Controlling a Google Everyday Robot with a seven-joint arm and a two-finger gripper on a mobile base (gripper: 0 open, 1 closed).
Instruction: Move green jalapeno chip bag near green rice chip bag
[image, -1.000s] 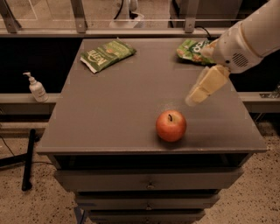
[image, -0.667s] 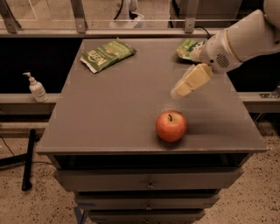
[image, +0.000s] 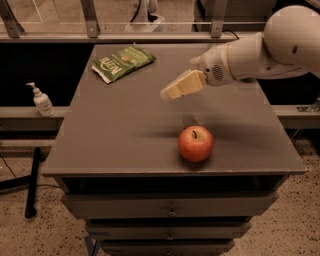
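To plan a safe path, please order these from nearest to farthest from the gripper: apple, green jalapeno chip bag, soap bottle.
From the gripper, hovering above the middle of the table:
1. apple, front right, and green jalapeno chip bag, back left: too close to call.
2. soap bottle, off the table, far left.

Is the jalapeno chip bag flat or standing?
Flat: the green jalapeno chip bag lies face up on the table, far left; the tool hovers mid-table.

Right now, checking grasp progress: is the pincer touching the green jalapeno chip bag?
Apart. The camera view shows bare tabletop between the pincer, hovering mid-table, and the green jalapeno chip bag.
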